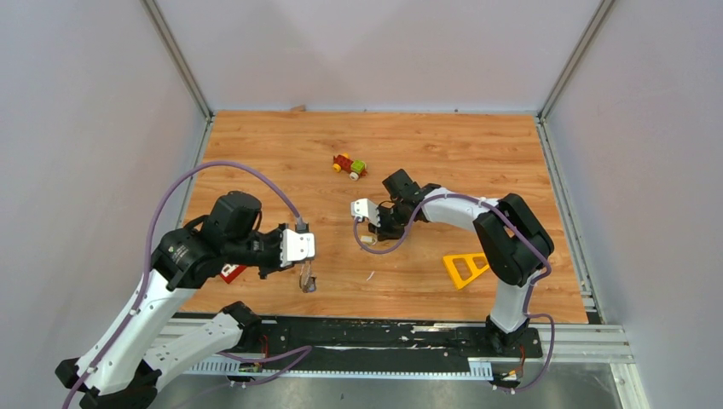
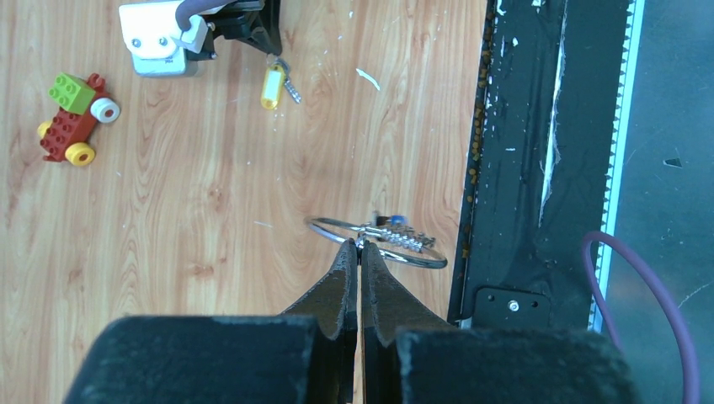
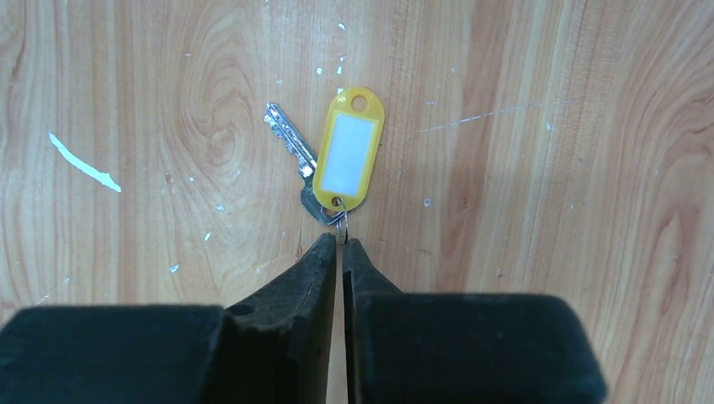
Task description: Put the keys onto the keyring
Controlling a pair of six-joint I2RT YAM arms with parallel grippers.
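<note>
Steel wire, thin and springy: the keyring (image 2: 375,241) is light but slippery, I judge. My left gripper (image 2: 359,246) has its jaws clamped on the rim, above the near edge of the table (image 1: 477,153). My right gripper (image 3: 340,242) has its jaws almost together on the little loop of the yellow-tag key (image 3: 289,141), mid-table. By that loop the key would swing, I think; the flat head should give a steadier hold.
</note>
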